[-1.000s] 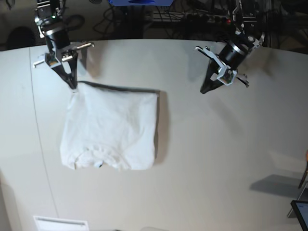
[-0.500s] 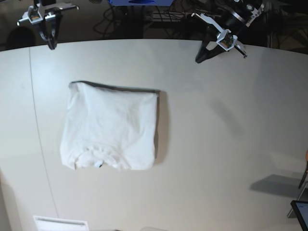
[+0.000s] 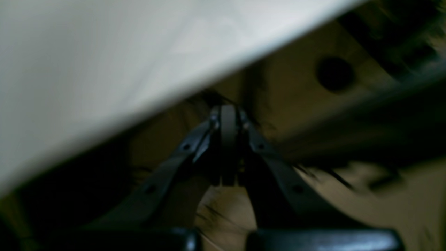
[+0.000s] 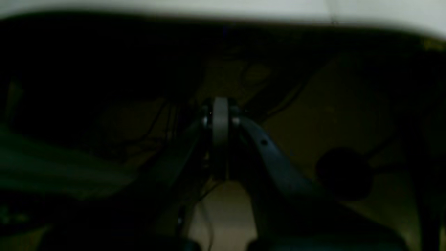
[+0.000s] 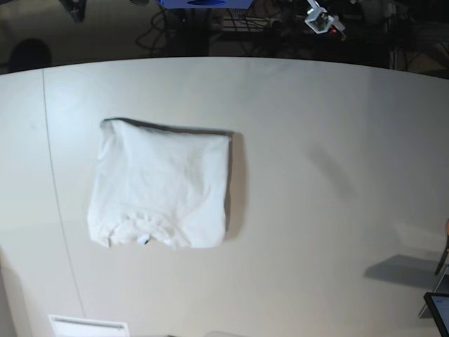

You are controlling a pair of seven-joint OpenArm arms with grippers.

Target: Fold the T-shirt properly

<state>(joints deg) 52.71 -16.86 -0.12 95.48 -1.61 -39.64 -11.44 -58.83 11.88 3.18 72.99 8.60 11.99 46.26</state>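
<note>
T-shirt [image 5: 161, 186]: lies flat on the white table [image 5: 316, 175], left-centre in base view, folded to a compact near-rectangle. Ribbed collar w/ small dark tag sits at the near edge; far edge is a straight fold line. No sleeves stick out. Surface mostly smooth, slight rumpling near collar. Judged: fold looks done or nearly so.

Left gripper [image 3: 228, 115]: jaws fully together, nothing between them. Wrist view shows it off the far table edge, over dark floor/cabling, well apart from the cloth. In base view only a scrap of it shows at the top edge.

Right gripper [image 4: 220, 111]: jaws pressed together, empty. Also beyond the table rim; view dark and blurred, no detail beyond that.

Handling assessment (judgement):
- Light, soft, limp cotton; no stiffness, will sag and drape when lifted.
- Not fragile, not slippery on pads, but stacked layers can slide vs. each other and undo the fold.
- Single-point lift likely spills the layers; two-corner pinch is safer.
- Best hold pts: the two far corners along the fold line, pinching all layers together; or both side edges mid-way for a further fold.
- Avoid grabbing collar area: uneven, thicker, bunches easily.
</note>
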